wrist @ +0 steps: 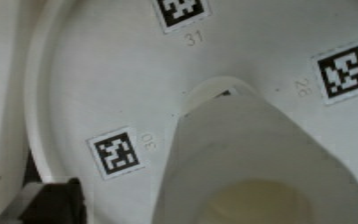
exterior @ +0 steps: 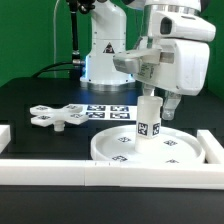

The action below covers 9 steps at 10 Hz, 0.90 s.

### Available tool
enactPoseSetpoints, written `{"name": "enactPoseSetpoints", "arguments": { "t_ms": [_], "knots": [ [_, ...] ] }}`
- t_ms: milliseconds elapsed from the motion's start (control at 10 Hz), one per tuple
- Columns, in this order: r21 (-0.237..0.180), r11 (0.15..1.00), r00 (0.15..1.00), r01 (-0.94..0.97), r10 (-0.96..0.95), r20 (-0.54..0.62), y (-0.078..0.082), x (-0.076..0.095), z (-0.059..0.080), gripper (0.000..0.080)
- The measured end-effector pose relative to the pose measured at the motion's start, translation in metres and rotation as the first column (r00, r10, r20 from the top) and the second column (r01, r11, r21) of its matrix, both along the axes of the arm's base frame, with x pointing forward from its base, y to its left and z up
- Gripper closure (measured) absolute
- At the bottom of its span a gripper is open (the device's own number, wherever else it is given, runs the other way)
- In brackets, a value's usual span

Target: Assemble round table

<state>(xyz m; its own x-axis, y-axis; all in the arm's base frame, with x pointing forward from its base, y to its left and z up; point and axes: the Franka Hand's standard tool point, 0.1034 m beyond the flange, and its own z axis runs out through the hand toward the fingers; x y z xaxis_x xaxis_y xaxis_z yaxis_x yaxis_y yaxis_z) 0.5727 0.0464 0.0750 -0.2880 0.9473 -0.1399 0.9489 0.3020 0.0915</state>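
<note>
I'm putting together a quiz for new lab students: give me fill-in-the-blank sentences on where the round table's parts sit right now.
1. The short thick white plastic cylinder leg stands ___ on the large rimmed white round disc.
2. The flat white cross-shaped foot piece lies on the black ___, not on the disc.
3. In the exterior view, the foot piece lies to the disc's ___.
Missing words: upright; table; left.

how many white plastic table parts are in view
3: the large rimmed round disc, in the foreground; the short thick cylinder leg, upright on it; the flat cross-shaped foot piece, at the exterior view's left.
</note>
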Motion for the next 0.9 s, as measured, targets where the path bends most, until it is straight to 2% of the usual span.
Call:
{"name": "enactPoseSetpoints", "arguments": {
  "t_ms": [400, 600, 700, 800, 900],
  "knots": [
    [-0.042, 0.973, 0.974, -0.226, 0.225, -0.030, -0.0087, -0.0006, -0.0010, 0.0151],
    [-0.047, 0.964, 0.965, -0.263, 0.261, -0.038, -0.0110, -0.0011, -0.0016, 0.0151],
    [-0.046, 0.965, 0.965, -0.259, 0.258, -0.038, -0.0110, -0.0013, -0.0022, 0.0238],
    [-0.046, 0.965, 0.966, -0.258, 0.256, -0.042, -0.0113, -0.0022, -0.0032, 0.0374],
    [-0.047, 0.966, 0.966, -0.256, 0.253, -0.048, -0.0127, -0.0033, -0.0039, 0.0374]
  ]
}}
